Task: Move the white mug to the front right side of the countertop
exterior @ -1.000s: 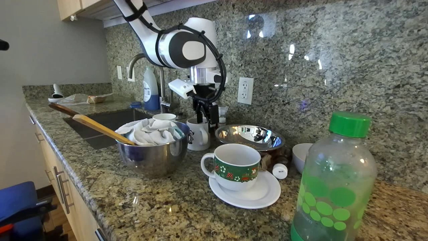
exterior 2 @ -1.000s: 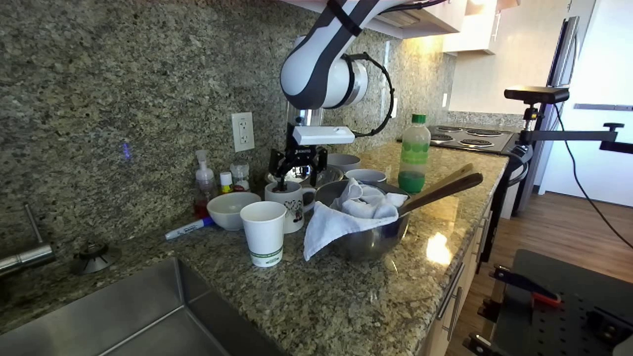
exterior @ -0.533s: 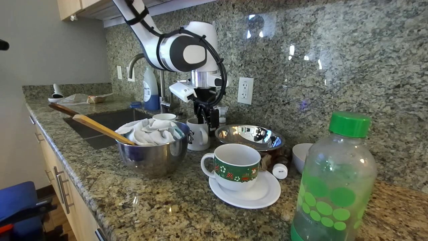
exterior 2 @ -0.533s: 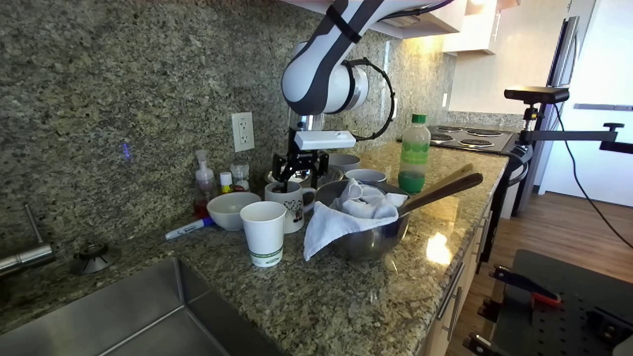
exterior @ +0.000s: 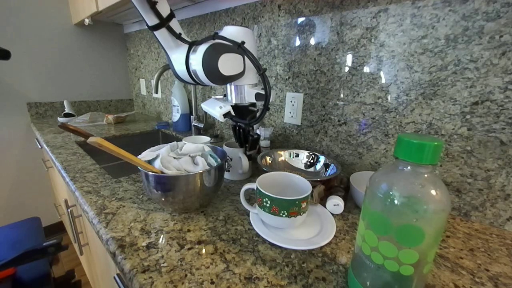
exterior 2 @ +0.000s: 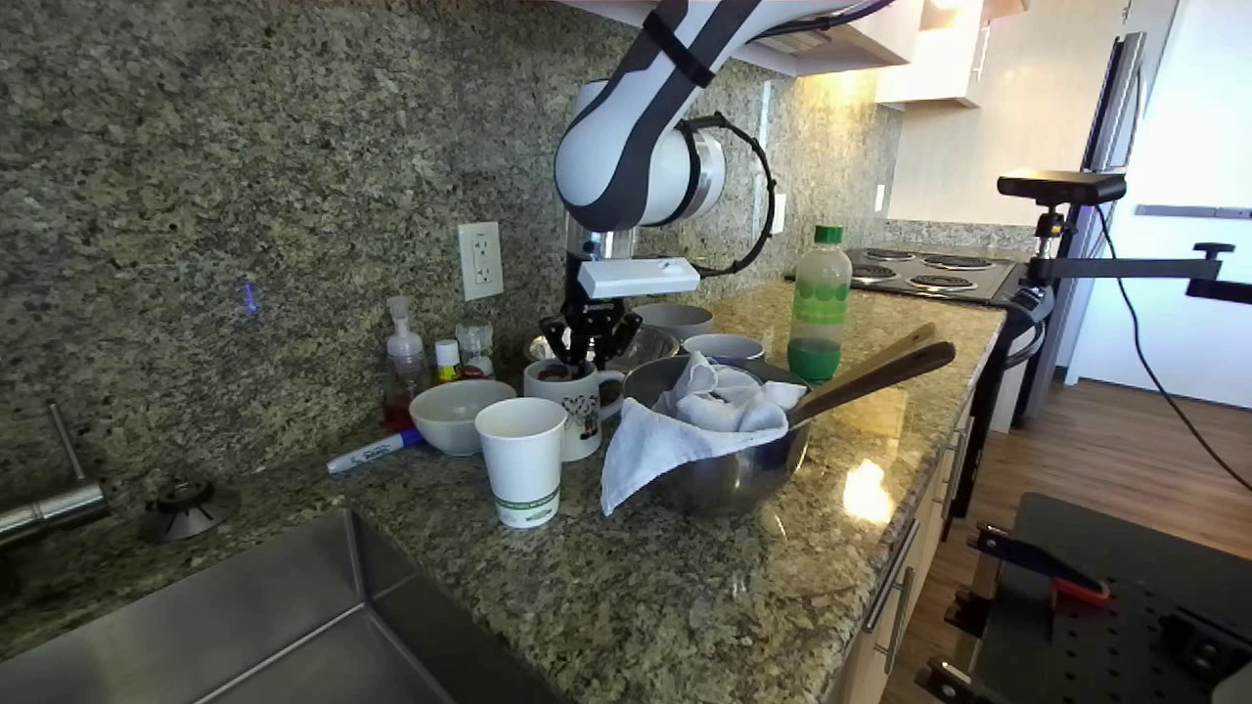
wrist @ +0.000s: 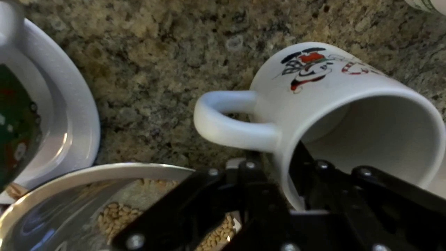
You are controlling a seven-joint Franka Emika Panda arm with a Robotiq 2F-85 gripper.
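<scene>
The white mug (wrist: 285, 104) stands upright with its handle toward the green cup; a black-and-red cartoon print marks its side. In both exterior views it sits on the granite countertop (exterior: 192, 240) between the cloth-filled bowl and the backsplash. My gripper (wrist: 278, 147) points down and straddles the mug's wall near the handle. Of its black fingers (wrist: 303, 164), one is inside the mug and the other outside. The jaws stand narrowly open, with a thin gap between the outer finger and the wall. The inner fingertip is partly hidden by the rim.
Beside the mug stands a steel bowl (exterior: 184, 188) with a cloth and wooden handles. A shallow metal bowl (wrist: 132, 167) holds grains. A green-banded cup (exterior: 280, 204), green-capped bottle (exterior: 400, 224), paper cup (exterior 2: 523, 460) and white bowl (exterior 2: 460, 416) surround them. The sink (exterior 2: 245, 626) lies beyond.
My gripper has come down a little at the mug's rim. Its jaws, wide apart one second ago, have drawn close together around the wall. The mug has not moved.
</scene>
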